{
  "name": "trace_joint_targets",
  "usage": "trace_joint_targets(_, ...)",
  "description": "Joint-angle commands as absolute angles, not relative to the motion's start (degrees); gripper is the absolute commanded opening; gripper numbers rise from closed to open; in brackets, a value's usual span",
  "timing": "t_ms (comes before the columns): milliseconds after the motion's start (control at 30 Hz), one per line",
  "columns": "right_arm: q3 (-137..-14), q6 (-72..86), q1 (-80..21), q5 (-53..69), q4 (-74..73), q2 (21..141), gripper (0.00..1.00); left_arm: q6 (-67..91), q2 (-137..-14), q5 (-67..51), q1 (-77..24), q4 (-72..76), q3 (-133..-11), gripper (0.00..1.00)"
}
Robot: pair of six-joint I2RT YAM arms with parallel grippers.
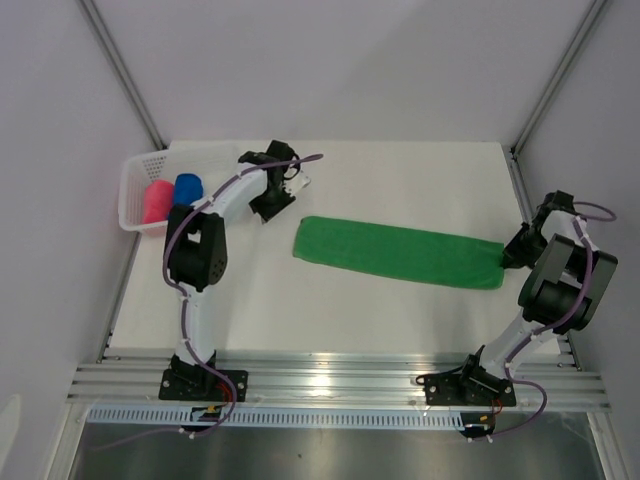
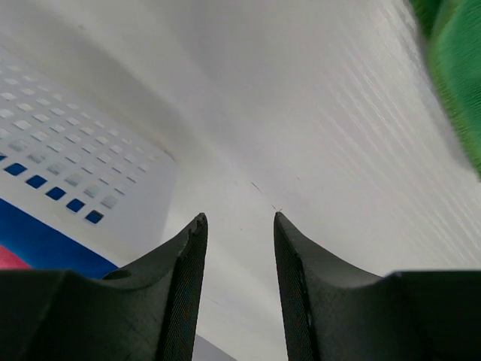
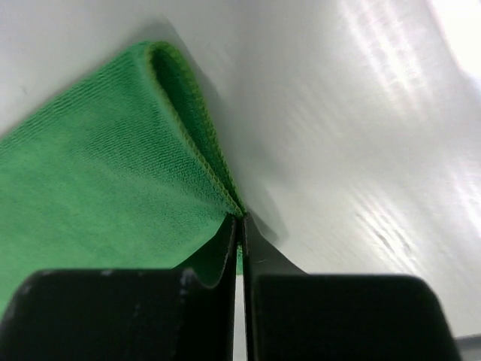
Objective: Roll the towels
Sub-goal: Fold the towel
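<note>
Pinching long, ribbed green towel (image 3: 98,188): right hand (image 3: 240,223)

The black-and-white left arm (image 1: 205,235) reaches forward, its black left gripper (image 2: 239,219) parted and empty. The black right gripper (image 3: 240,219) pinches the end of a bright green fabric towel (image 3: 98,173).

open table (image 1: 400,180) behind green towel (image 1: 400,252), basket (image 1: 133,195) crowding far-left corner, left arm (image 1: 200,240) beside it

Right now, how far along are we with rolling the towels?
Done: the pink towel and blue towel look rolled in the basket. In hand: the right gripper is shut on an end of the green towel, lying flat as a folded strip. The left gripper is open, empty. Left: rolling the green one.
</note>
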State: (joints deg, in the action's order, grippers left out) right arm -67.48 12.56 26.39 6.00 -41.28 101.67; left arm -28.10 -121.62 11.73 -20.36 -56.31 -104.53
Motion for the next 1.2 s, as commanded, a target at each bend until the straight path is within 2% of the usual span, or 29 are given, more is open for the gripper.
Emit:
trace_joint_targets(0,-74.42,9.76,27.16,2.47,-44.99,99.75,0.00,-26.54,-117.52,9.41,-19.86,-57.74,-102.22,0.43)
trace_joint_targets(133,-79.00,8.79,26.11,0.54,-47.90,100.28,0.00,-25.84,-116.02,7.21,-19.86,-58.79,-101.16,0.43)
trace_joint_targets(267,-79.19,8.96,20.67,-2.63,-49.57,98.80,0.00,-25.23,-115.23,5.45,-19.86,-60.03,-100.99,0.43)
trace_joint_targets(467,-77.61,13.17,4.24,-3.96,-50.27,98.26,0.00,-23.73,-115.40,2.29,-19.86,-61.17,-100.28,0.43)
trace_joint_targets(567,-78.66,15.20,-4.11,-3.96,-50.45,99.05,0.00,-23.12,-116.10,-2.89,-19.86,-62.40,-99.23,0.41)
trace_joint_targets(833,-87.35,21.70,-22.12,-1.85,-50.36,106.16,0.00,-21.89,-117.59,-13.60,-20.91,-63.19,-96.86,0.40)
trace_joint_targets(1000,-96.83,24.08,-28.73,1.40,-50.27,112.75,0.00,-20.48,-120.14,-20.12,-21.71,-63.63,-97.82,0.40)
trace_joint_targets(1167,-102.74,26.62,-32.77,4.39,-49.40,118.65,0.00,-19.60,-122.69,-21.01,-21.80,-64.51,-99.49,0.40)
